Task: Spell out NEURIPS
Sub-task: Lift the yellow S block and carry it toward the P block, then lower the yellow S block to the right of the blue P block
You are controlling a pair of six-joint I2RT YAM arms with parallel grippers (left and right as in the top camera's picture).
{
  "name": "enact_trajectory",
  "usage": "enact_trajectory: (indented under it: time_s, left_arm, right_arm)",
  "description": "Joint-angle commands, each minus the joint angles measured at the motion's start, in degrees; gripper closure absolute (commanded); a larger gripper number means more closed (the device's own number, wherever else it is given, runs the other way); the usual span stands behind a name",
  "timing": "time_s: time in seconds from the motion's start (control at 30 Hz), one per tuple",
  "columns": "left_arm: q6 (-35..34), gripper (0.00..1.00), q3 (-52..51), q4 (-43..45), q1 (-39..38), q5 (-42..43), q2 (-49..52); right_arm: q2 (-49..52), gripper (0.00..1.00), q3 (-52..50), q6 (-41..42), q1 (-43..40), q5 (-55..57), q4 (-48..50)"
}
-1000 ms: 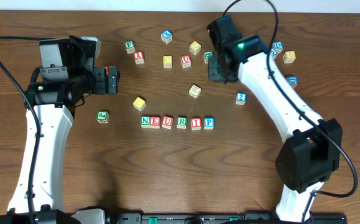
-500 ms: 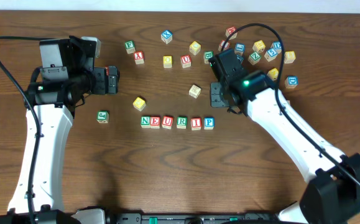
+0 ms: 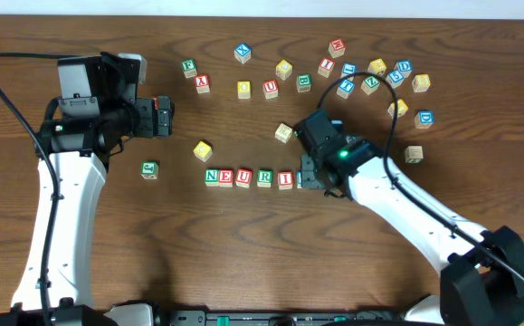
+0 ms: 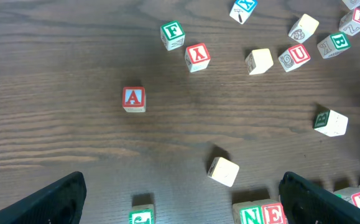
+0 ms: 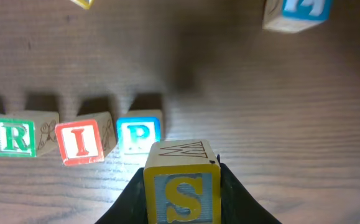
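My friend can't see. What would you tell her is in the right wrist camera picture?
The right hand grips a yellow S block, close beside the blue P block that ends a row reading R, I, P on a wooden table.

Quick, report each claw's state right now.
Left claw: open, holding nothing.
Right claw: closed on the yellow S cube.

a robotics lab workstation. a dark wood-grain tabletop (image 3: 243,244) fills the fixed overhead view. two white jointed robot arms, the left arm (image 3: 58,217) and the right arm (image 3: 406,204), rise from its near edge. black cables (image 3: 10,102) loop from them, and a green status light (image 3: 343,154) glows on the right arm. small wooden alphabet cubes (image 3: 263,177) lie on the tabletop.
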Motion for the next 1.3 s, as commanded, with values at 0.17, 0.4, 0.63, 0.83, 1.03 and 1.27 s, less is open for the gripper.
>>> enact_trajectory:
  time_s: [0.17,0.4,0.63,0.83,1.03,1.27]
  left_arm:
    - [-0.09,0.02,1.31,-0.04,0.17,0.7,-0.22]
    - [-0.09,0.02,1.31,-0.04,0.17,0.7,-0.22]
    - [-0.09,0.02,1.31,-0.04,0.17,0.7,-0.22]
    - [-0.09,0.02,1.31,-0.04,0.17,0.7,-0.22]
    - [-0.07,0.02,1.31,-0.04,0.17,0.7,-0.22]
    - [-0.09,0.02,1.31,-0.04,0.17,0.7,-0.22]
  right_arm:
    - [-1.38,0.93,-4.13,4.48,0.72,0.92,2.03]
    - [-1.38,0.93,-5.42,4.87,0.72,0.96,2.64]
    - [-1.38,0.93,-5.42,5.07,0.72,2.05,3.21]
    - [-1.36,0.93,-5.44,5.05,0.72,2.45,3.98]
    - [-1.36,0.92,-5.44,5.03,0.55,2.45,4.94]
    - [-1.09,0.93,-5.75,5.07,0.55,2.64,5.9]
